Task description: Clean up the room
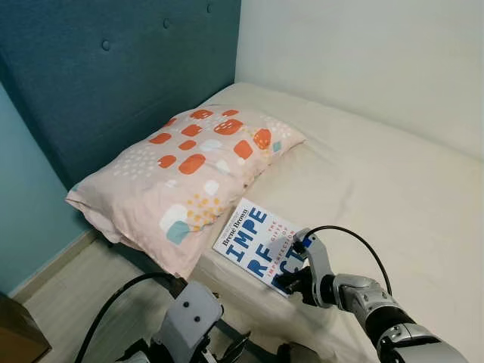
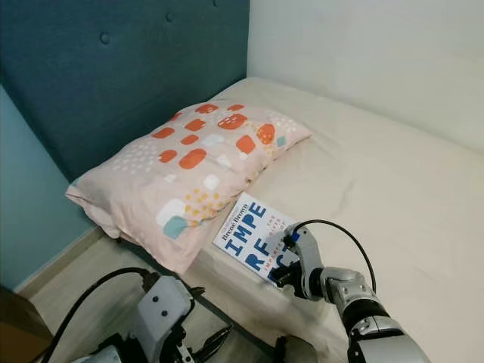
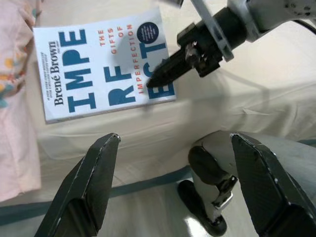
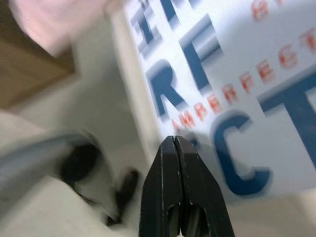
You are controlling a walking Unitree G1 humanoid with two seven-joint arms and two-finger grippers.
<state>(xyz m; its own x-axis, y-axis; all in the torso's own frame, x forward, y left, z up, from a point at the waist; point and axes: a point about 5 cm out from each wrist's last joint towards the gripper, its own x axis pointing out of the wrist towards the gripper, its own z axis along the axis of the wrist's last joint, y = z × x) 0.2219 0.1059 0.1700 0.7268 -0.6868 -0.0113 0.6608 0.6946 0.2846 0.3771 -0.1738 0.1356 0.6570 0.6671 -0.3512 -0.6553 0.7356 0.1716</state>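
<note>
Right tool (image 1: pixel 286 281), fingers pressed together, covers the book's (image 1: pixel 253 236) lower-right corner, lower centre of frame. Left tool (image 3: pixel 173 187) spread wide; right wrist view blurred.

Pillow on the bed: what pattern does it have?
Pale pink pillow with orange, white and teal patches; clearest in the left eye view.

1. The bed (image 1: pixel 378 174) stood in a corner, covered with a cream sheet, its head against a blue tufted headboard (image 1: pixel 113 68).
2. A pillow (image 1: pixel 189 166) with orange, white and teal patches lay at the head end, one corner overhanging the bed's edge.
3. A book (image 1: pixel 253 238), white with blue letters, lay flat near the bed's edge, just beside the pillow.
4. Pale floor (image 1: pixel 68 295) ran alongside the bed.
</note>
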